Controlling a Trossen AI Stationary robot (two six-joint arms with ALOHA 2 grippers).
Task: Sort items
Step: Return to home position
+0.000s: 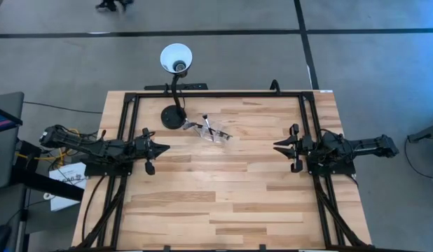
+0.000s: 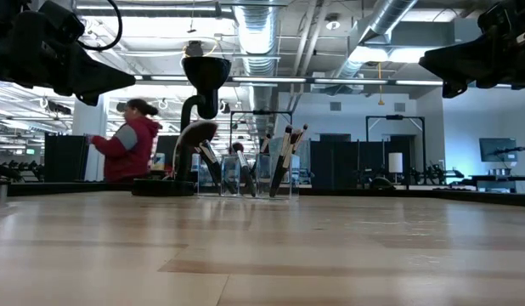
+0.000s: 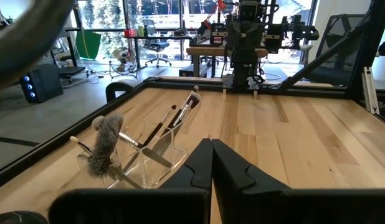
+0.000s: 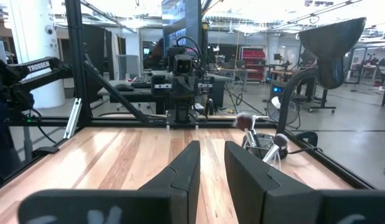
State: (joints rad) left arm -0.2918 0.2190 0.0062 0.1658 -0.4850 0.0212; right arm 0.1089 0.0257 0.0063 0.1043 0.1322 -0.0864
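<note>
Several slim makeup brushes (image 1: pixel 215 131) with dark handles stand slanted, heads up, in a clear compartmented holder (image 3: pixel 156 155) on the far middle of the table; one has a big fluffy head (image 3: pixel 105 146). The low view shows them leaning in the holder (image 2: pixel 254 174). My left gripper (image 1: pixel 167 148) hovers shut at the table's left, pointing level toward the middle. My right gripper (image 1: pixel 275 146) hovers at the right, facing it, its fingers (image 4: pixel 180 165) a small gap apart with nothing between them.
A black gooseneck lamp with a white-lined black shade (image 1: pixel 176 57) stands on its round base (image 1: pixel 173 117) just left of the holder. A black frame (image 1: pixel 216 94) runs round the table's far and side edges. A person (image 2: pixel 131 140) moves in the room beyond.
</note>
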